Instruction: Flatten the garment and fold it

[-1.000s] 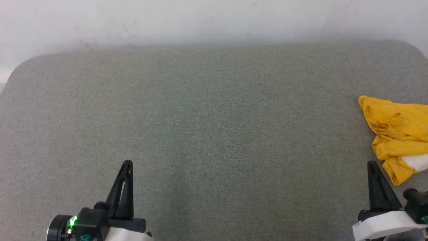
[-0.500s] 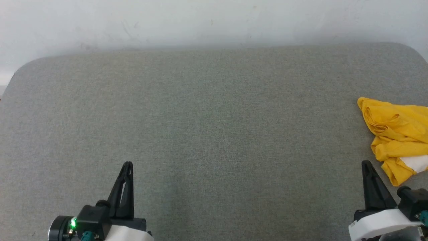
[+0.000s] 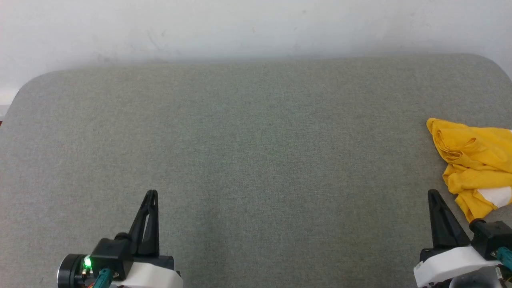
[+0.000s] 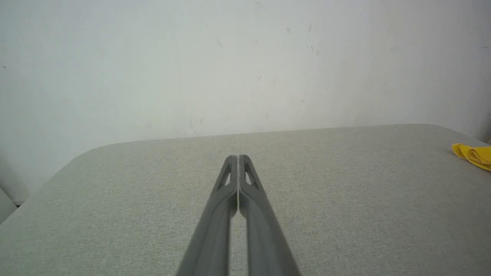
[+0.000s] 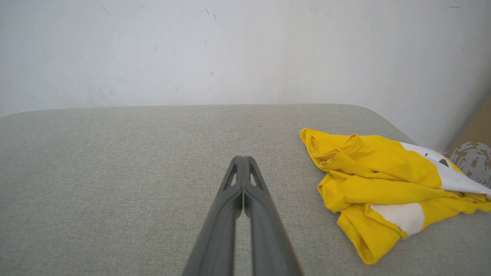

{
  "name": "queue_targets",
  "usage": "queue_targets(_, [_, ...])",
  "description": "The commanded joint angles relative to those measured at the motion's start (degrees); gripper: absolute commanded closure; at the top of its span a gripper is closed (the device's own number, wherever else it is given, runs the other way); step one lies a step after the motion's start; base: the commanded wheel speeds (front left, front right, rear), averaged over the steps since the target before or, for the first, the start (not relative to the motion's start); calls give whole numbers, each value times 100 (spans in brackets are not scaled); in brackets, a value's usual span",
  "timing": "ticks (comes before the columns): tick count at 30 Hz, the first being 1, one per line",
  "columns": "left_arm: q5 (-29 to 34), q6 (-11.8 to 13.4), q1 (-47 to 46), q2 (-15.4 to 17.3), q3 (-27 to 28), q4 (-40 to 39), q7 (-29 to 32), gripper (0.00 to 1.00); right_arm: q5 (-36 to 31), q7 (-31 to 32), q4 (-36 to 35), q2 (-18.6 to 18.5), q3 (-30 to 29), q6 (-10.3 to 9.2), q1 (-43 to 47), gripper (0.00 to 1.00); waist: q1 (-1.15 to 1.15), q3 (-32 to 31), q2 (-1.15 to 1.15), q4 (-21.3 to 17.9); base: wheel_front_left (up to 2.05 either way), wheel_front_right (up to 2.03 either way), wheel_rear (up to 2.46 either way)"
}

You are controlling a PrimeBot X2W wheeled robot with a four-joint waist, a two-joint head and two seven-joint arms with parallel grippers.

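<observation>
As the yellow shirt (image 5: 376, 180) lies bunched in a heap at the right edge of the table (image 3: 256, 140), roughly midway between its near and far edges, I judge the task to be at its very beginning: nothing is flattened and nothing is folded. The cloth is doubled over on itself. A thick roll of hem or sleeve sits at its left end, and white patches (image 5: 399, 214) show between the yellow folds. Part of the shirt runs out of the head view on the right, so I cannot tell whether any of it hangs over the edge.

The left gripper (image 3: 152, 194) is by the near edge, left of the middle and well apart from the shirt. Its two fingers are pressed together with nothing between them. The right gripper (image 3: 431, 193) is by the near edge toward the right side, just beside the lowest fold of the shirt but not touching it. Its fingers are likewise pressed together and empty.

Everything is left to do: take hold of the shirt, bring it toward the middle of the table, spread it flat, smooth it, then fold it.
</observation>
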Motion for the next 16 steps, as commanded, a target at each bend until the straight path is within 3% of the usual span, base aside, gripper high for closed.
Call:
queue_targets(1, [72, -49, -81, -37, 28, 34, 24, 100, -40, 17, -39, 6, 34, -4, -79, 100, 0, -5, 0, 0, 0, 0, 0])
queue_targets(16, [143, -76, -180, -104, 98, 136, 200, 100, -118, 169, -95, 8, 143, -5, -139, 100, 0, -67, 0, 1, 0, 0, 0])
